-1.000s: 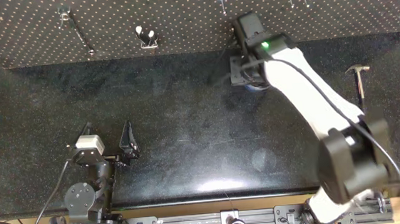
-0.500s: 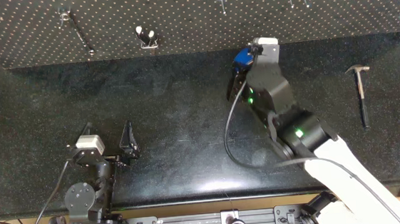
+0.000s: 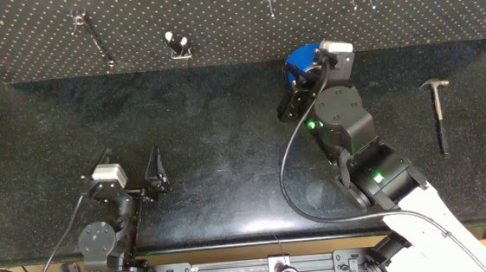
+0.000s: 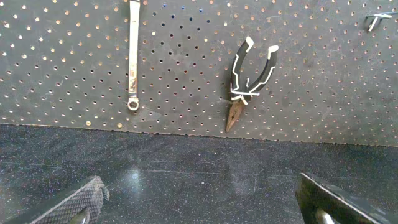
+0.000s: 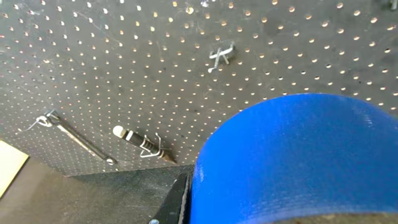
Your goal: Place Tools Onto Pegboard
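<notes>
I see my right gripper (image 3: 300,79) clamping the blue tape roll (image 3: 300,58) at the table's twelve o'clock, by the pegboard (image 3: 216,16); my left gripper (image 4: 205,208) gapes wide.

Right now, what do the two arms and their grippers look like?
The right arm has a white shell on its lower link, black rounded joints with green lights, a looping black cable and a pale wrist block. The left arm is black with a small pale block and thin black cables. The left gripper has dark fingers with cross-hatched pads.

Workshop: wrench (image 4: 133,53) and pliers (image 4: 249,81) hang on a pegboard (image 3: 216,16).
</notes>
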Robot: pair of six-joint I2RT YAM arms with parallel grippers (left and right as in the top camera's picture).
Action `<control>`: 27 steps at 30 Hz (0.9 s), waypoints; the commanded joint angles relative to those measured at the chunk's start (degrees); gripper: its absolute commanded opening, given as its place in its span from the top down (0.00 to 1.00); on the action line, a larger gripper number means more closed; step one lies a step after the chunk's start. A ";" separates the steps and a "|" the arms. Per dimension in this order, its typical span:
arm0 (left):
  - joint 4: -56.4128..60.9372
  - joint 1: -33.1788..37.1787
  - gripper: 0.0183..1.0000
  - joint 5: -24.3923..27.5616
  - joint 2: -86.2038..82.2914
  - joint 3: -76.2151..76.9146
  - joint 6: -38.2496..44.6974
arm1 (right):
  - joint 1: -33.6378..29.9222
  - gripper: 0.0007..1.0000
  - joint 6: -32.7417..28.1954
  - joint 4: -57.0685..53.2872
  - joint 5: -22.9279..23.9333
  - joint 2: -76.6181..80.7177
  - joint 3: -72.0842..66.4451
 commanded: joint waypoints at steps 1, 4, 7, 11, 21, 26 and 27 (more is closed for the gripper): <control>-0.33 0.24 0.00 1.05 -0.59 -0.07 -0.11 | 0.46 0.92 0.46 0.66 -1.99 -0.94 -0.17; -0.33 0.24 0.00 1.05 -0.59 -0.07 -0.11 | 0.46 0.93 2.21 2.27 -2.19 -0.94 -0.17; -0.33 0.24 0.00 1.05 -0.59 -0.07 -0.11 | 0.46 0.92 7.15 2.40 -1.88 -0.81 -0.17; -0.33 0.24 0.00 1.05 -0.59 -0.07 -0.11 | 0.46 0.93 16.22 5.14 -1.75 -0.48 -0.17; -0.33 0.24 0.00 1.05 -0.59 -0.07 -0.11 | 0.39 0.92 21.20 14.10 -6.86 11.78 5.51; -0.33 0.24 0.00 1.05 -0.59 -0.07 -0.11 | 0.39 0.92 21.18 13.99 -6.93 16.98 10.64; -0.33 0.24 0.00 1.05 -0.59 -0.07 -0.11 | 0.35 0.93 21.18 13.99 -6.86 17.46 11.21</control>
